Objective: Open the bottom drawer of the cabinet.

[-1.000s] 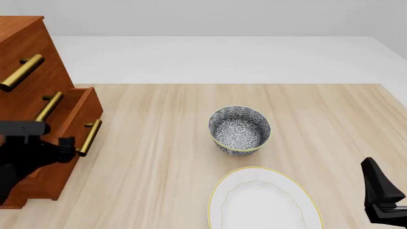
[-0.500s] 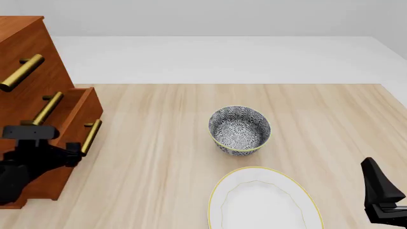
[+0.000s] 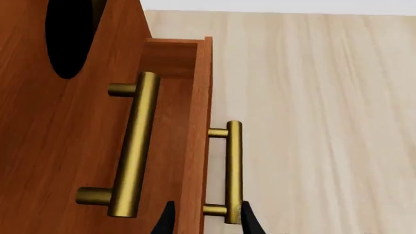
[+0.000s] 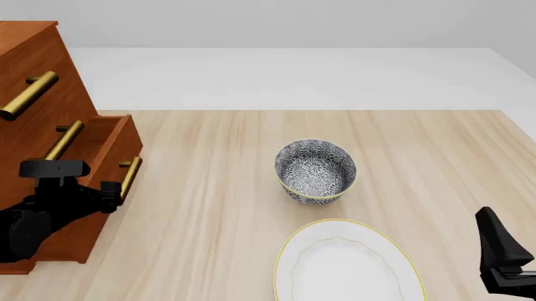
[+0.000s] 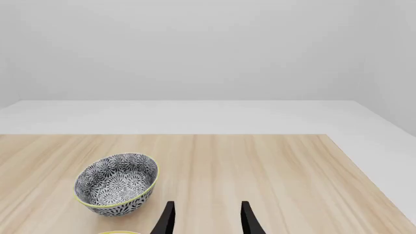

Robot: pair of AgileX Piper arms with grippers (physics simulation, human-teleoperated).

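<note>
The reddish-brown cabinet (image 4: 34, 56) stands at the table's left edge. Its bottom drawer (image 4: 117, 141) is pulled out partway, and the brass handle (image 4: 130, 174) faces right. My left gripper (image 4: 113, 188) is at the near end of that handle. In the left wrist view the handle (image 3: 233, 165) lies between the spread fingers of the left gripper (image 3: 206, 208), close to one finger, with the drawer front (image 3: 201, 97) beside it. My right gripper (image 4: 490, 219) is open and empty at the front right, and its spread fingers show in the right wrist view (image 5: 206, 208).
A patterned bowl (image 4: 316, 170) stands mid-table and also shows in the right wrist view (image 5: 117, 183). A white gold-rimmed plate (image 4: 343, 269) lies at the front. The middle drawer's handle (image 3: 133, 146) is beside the left gripper. The wooden table (image 4: 209, 207) ends at the back.
My left gripper has moved to the right at the handle, and the bottom drawer has slid further out of the cabinet. The right arm has not moved.
</note>
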